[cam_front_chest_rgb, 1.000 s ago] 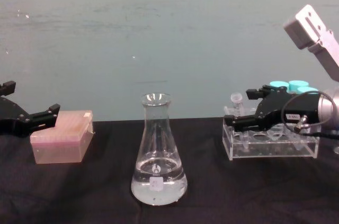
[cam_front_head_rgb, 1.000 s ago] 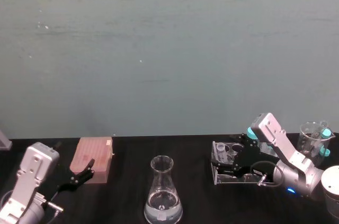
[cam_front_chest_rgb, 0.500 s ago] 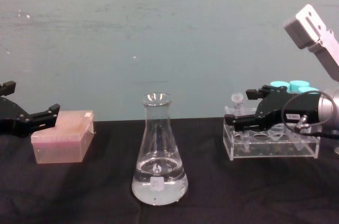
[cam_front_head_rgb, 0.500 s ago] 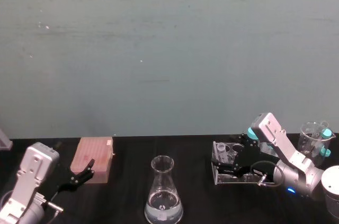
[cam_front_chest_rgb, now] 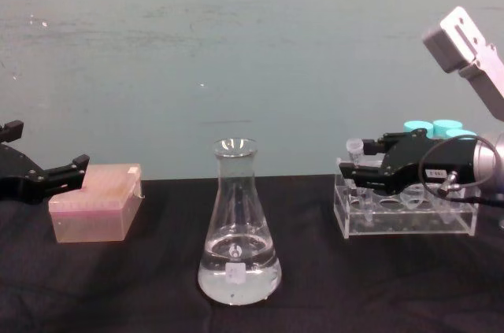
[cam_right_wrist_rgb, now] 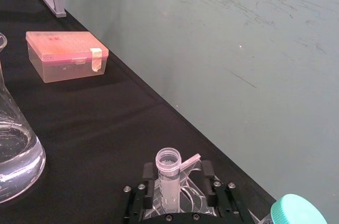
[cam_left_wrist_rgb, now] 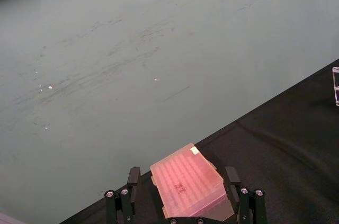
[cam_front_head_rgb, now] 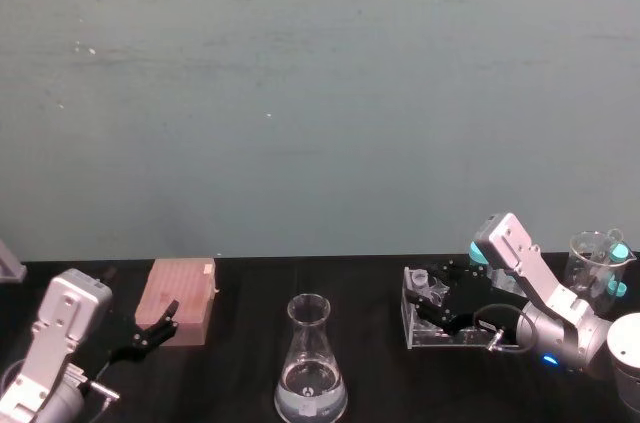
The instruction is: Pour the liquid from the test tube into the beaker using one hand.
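Chest view first: where is the right gripper (cam_front_chest_rgb: 360, 166)?
Low at the robot's right, reaching in over the left end of the clear rack (cam_front_chest_rgb: 441, 223) on the black table (cam_front_chest_rgb: 354, 294). It straddles the test tube (cam_front_chest_rgb: 353, 146).

Has it clamped the tube?
I cannot tell. The right wrist view puts the tube upright in the middle of the gripper, with its mouth open and no cap on it, but contact is not clear.

So where exactly does the tube sit?
It stands in the rack, at the end nearest the beaker (cam_front_chest_rgb: 236, 215), its whitish rim above the rack's top. Teal-capped tubes (cam_front_chest_rgb: 431, 125) stand farther right, behind the gripper. Whether any liquid lies inside the test tube I cannot make out.

And the beaker?
It stands upright mid-table, well apart from the rack, on the robot's left of it. A pool of clear liquid (cam_front_chest_rgb: 253, 278) fills its wide base, and a small white label (cam_front_chest_rgb: 233, 272) faces the camera.

Left gripper (cam_left_wrist_rgb: 181, 179)?
It is idle at the robot's left, spread wide, just beside a pink box (cam_front_chest_rgb: 94, 207). I cannot tell whether they touch.
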`<state>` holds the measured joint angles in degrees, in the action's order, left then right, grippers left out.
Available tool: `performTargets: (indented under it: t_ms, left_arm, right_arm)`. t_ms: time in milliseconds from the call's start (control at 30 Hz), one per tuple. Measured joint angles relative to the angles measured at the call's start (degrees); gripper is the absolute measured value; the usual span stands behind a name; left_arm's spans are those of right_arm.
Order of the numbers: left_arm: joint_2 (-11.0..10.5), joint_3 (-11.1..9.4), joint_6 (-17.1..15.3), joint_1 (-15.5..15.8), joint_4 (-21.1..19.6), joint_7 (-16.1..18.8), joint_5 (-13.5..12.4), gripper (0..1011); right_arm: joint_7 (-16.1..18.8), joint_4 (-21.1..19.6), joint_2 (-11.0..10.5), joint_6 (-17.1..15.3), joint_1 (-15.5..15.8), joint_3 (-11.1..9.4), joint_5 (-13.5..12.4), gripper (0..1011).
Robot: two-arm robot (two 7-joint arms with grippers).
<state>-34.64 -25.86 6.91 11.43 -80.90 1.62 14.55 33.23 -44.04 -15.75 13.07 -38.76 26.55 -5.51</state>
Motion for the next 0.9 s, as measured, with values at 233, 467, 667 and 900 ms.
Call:
performTargets:
  t_ms: [233,467,667,900]
  left_arm:
    - [0.0,0.0,0.0,0.0,0.0,0.0,0.0,1000]
    - [0.0,0.0,0.0,0.0,0.0,0.0,0.0,1000]
    - [0.0,0.0,0.0,0.0,0.0,0.0,0.0,1000]
    - [0.0,0.0,0.0,0.0,0.0,0.0,0.0,1000]
  right_arm:
    - [0.0,0.0,0.0,0.0,0.0,0.0,0.0,362]
    - [0.1,0.0,0.0,0.0,0.0,0.0,0.0,208]
    - [0.1,0.0,0.0,0.0,0.0,0.0,0.0,208]
    - [0.5,-1.0,-0.2,-0.1,0.3,-0.1,-0.1,208]
